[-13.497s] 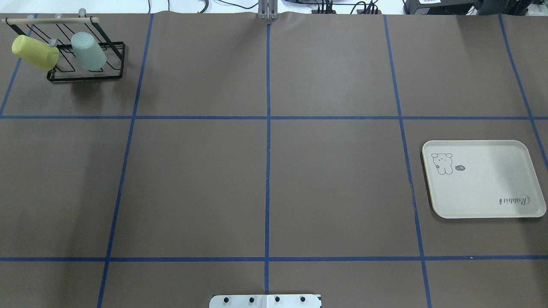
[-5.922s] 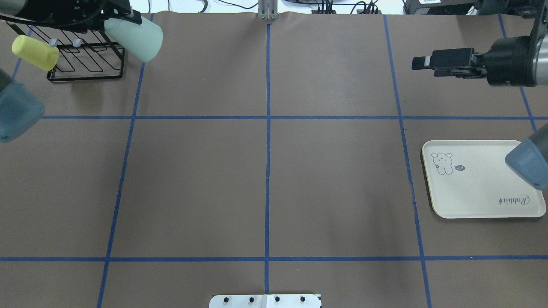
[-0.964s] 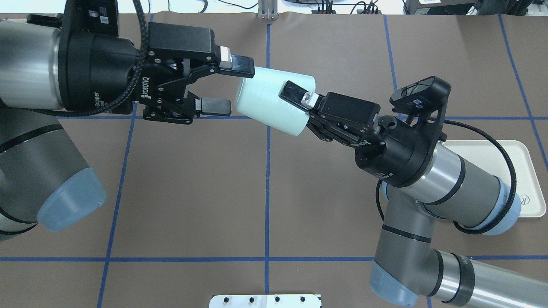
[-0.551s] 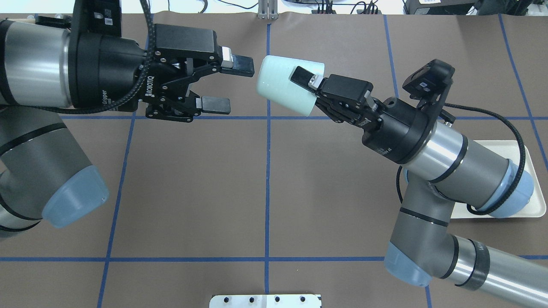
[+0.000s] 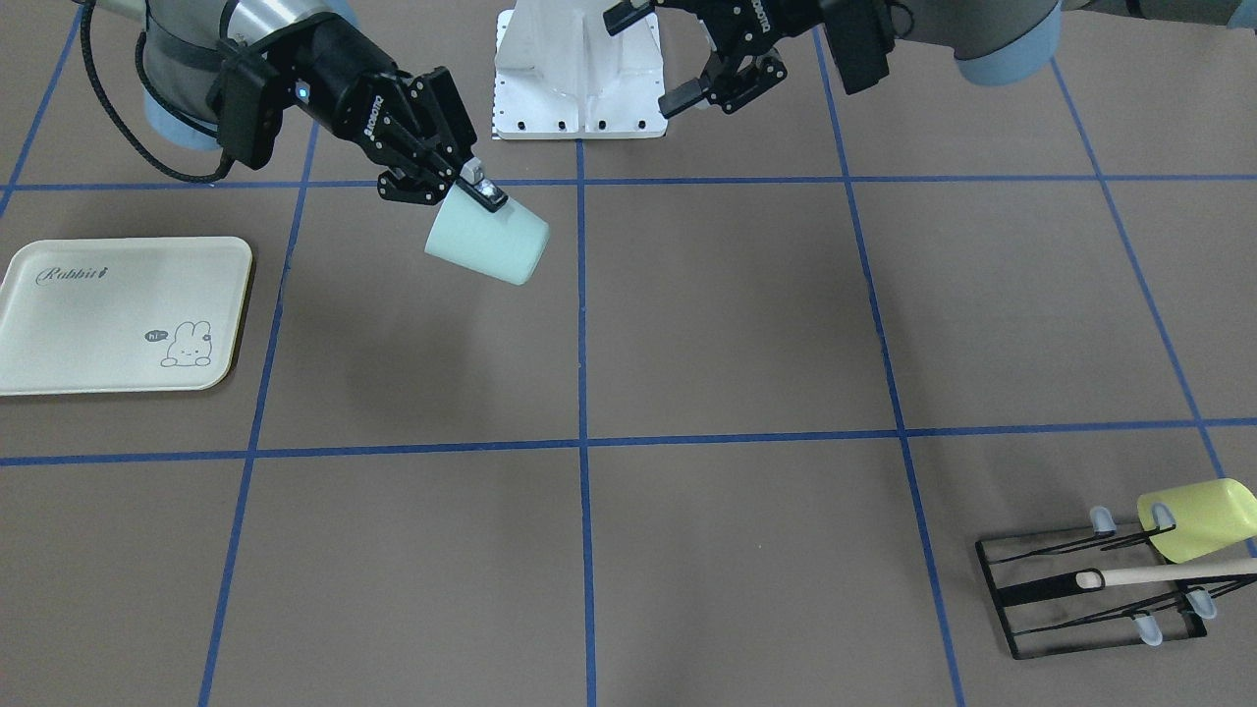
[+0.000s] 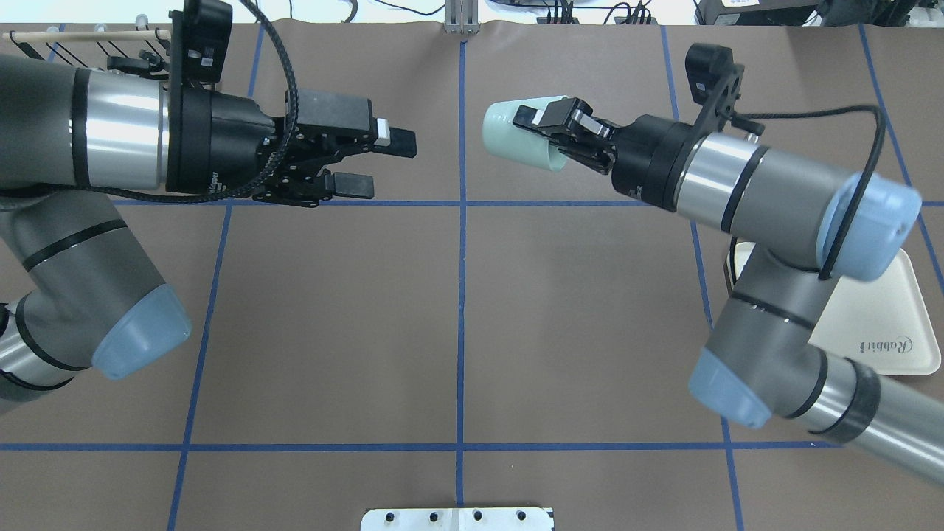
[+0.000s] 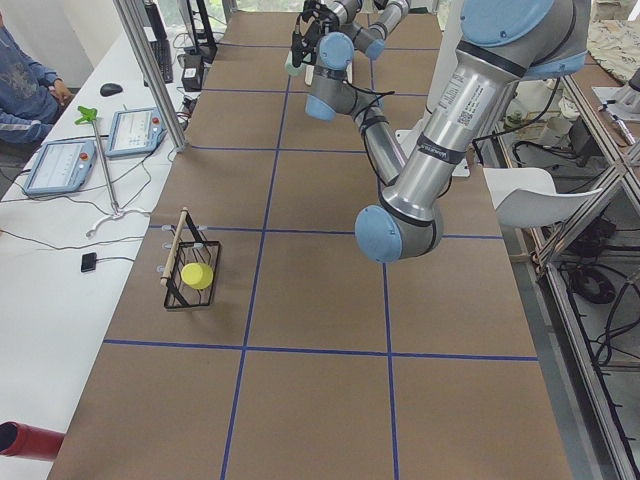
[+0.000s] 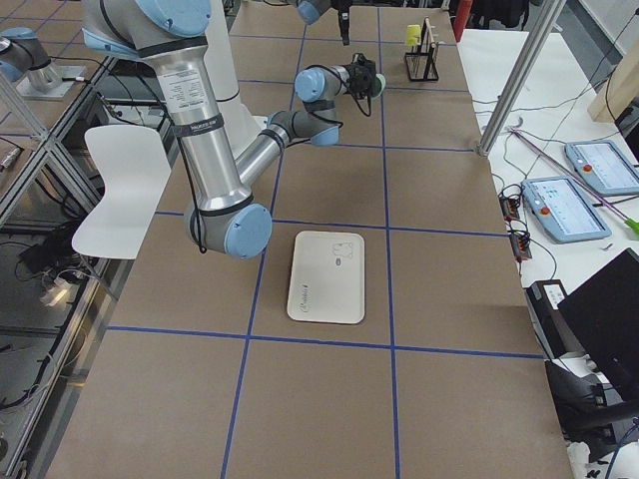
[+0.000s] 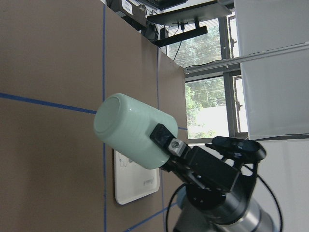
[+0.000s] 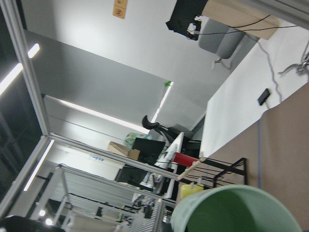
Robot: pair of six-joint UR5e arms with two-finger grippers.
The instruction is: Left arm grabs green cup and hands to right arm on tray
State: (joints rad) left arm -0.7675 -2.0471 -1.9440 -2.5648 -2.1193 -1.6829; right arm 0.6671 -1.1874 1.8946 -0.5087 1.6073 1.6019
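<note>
The pale mint-green cup (image 6: 511, 136) hangs in the air over the far middle of the table, lying on its side. My right gripper (image 6: 547, 131) is shut on its rim, one finger (image 5: 485, 191) over the outer wall. The cup also shows in the front view (image 5: 488, 246) and the left wrist view (image 9: 129, 130), base toward that camera. My left gripper (image 6: 382, 164) is open and empty, a short gap to the left of the cup, level with it. The cream tray (image 5: 118, 314) lies flat on the robot's right side, half hidden under the right arm in the overhead view (image 6: 889, 324).
A black wire rack (image 5: 1095, 589) with a wooden bar stands at the far left corner and holds a yellow-green cup (image 5: 1194, 516). The white robot base plate (image 5: 577, 74) sits at the near edge. Blue tape lines cross the brown table.
The right gripper has drawn the cup away to the right and farther back, its wrist turned. The left gripper, open, has pulled back to the left. The gap between them has widened.
</note>
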